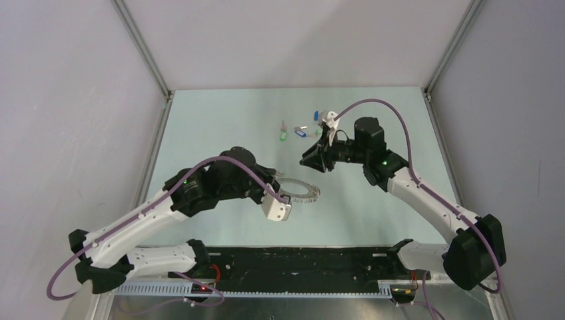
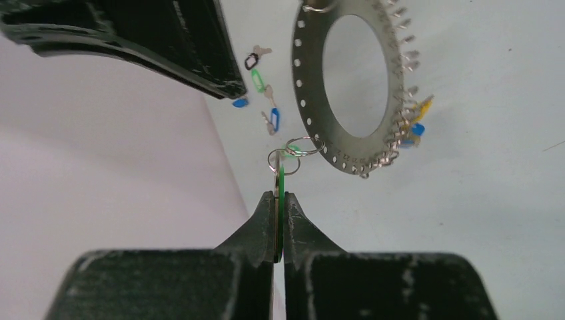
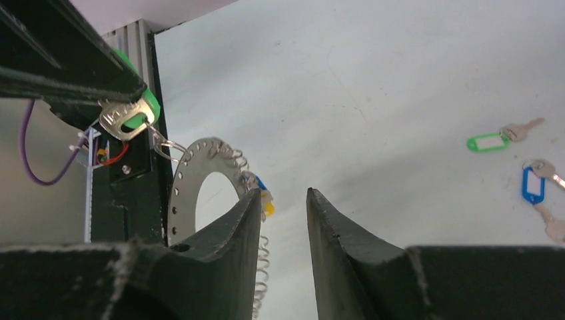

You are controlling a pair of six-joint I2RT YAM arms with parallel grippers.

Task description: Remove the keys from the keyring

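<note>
The left arm (image 1: 153, 210) reaches from the near edge toward the table's middle, elbow bent, wrist turned inward. Its left pincer (image 2: 280, 198) is clamped together on a green-tagged silvery key (image 2: 281, 177), which small wire loops join to the large flat grey toothed metal keyring (image 2: 308, 93) just beyond the fingertips. Ahead of that ring and clear of it, the right pincer (image 3: 284, 195) stands apart, nothing between its fingers. The right arm (image 1: 426, 197) stretches forward, wrist angled back toward the ring. Loose tagged keys (image 3: 490, 142) lie beside this pincer, close together.
</note>
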